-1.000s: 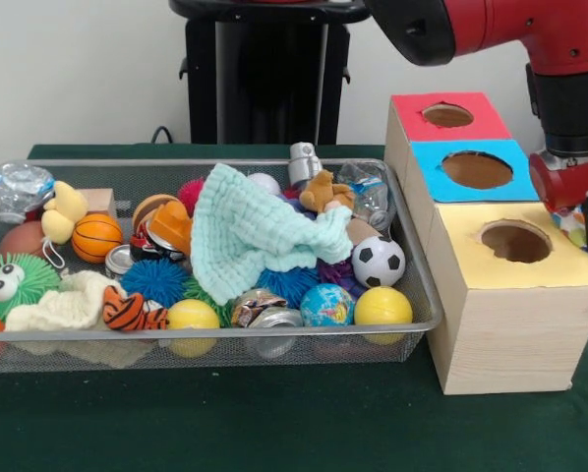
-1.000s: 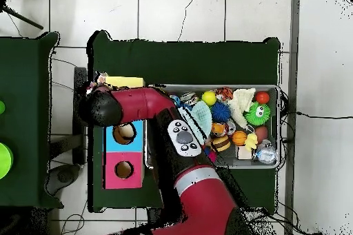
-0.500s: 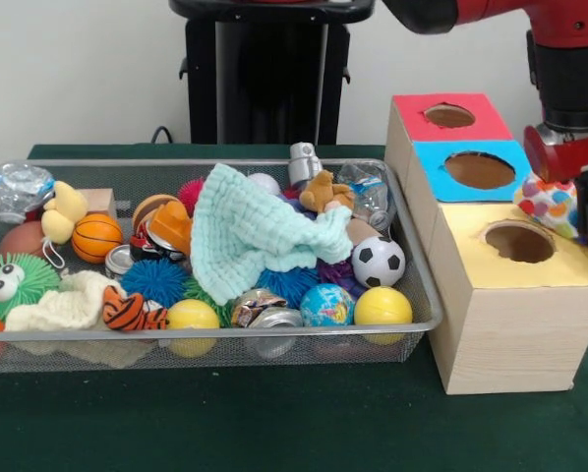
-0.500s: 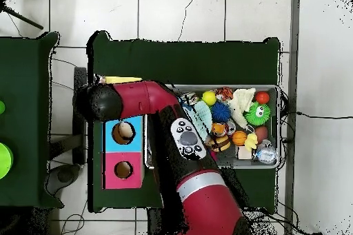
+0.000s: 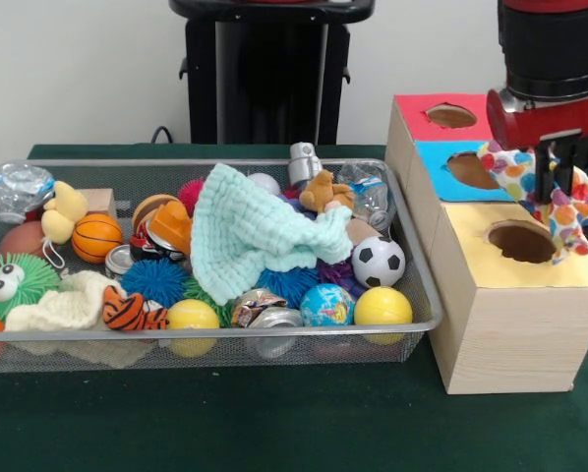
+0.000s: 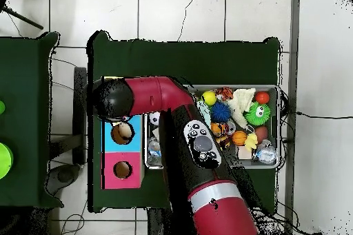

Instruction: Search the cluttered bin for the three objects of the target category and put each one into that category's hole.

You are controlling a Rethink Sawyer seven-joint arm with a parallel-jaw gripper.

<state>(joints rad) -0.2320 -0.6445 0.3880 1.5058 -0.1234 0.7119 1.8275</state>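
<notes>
Overhead, the red arm (image 6: 180, 136) reaches across to the box (image 5: 510, 295), whose top is red, blue and yellow. Left of it sits the mesh bin (image 5: 424, 295), full of toys under a mint cloth (image 5: 255, 231). Just above the yellow hole (image 5: 521, 241), the gripper (image 5: 552, 192) pinches a polka-dot cloth (image 5: 559, 197).

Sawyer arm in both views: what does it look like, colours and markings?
Glossy red shell with black joint sections; a silver band near the base; a white panel with dark buttons on the forearm. The gripper has dark fingers under a red wrist block.
</notes>
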